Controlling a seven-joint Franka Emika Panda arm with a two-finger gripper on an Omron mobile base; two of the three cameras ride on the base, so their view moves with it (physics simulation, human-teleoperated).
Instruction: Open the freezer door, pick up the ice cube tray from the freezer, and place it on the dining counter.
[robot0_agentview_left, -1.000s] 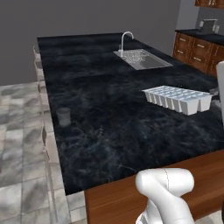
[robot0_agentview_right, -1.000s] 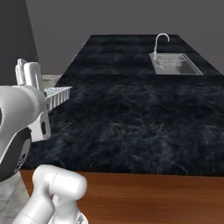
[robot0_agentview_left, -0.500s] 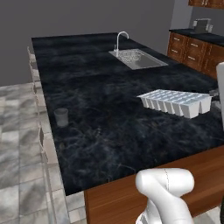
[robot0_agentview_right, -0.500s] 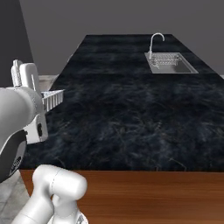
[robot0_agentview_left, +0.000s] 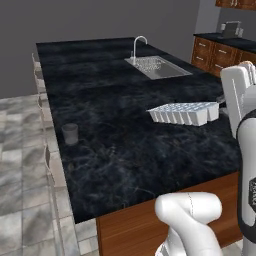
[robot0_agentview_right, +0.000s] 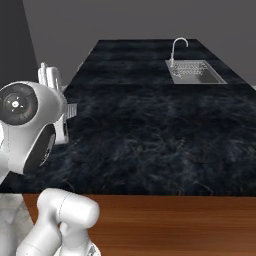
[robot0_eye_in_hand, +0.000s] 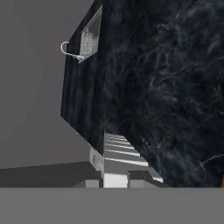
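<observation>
- Claw (robot0_eye_in_hand: 116, 178) closed on the near end of the ice cube tray (robot0_agentview_left: 184, 113), held above the dining counter (robot0_agentview_left: 125, 140).
- Sink (robot0_agentview_left: 157, 67) and faucet (robot0_agentview_left: 138, 44) far beyond claw.
- Grey cup (robot0_agentview_left: 70, 133) well off to its left; nothing between.

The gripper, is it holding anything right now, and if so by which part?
Yes. The gripper is shut on the pale blue-white plastic ice cube tray, gripping it at one short end, with the tray sticking out sideways over the black marbled dining counter.

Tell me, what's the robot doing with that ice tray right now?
Claw shut on ice cube tray, carrying it above the dining counter. Tray not set down yet. Small grey cup stands off to the side; sink far off, nothing beneath the tray.
</observation>
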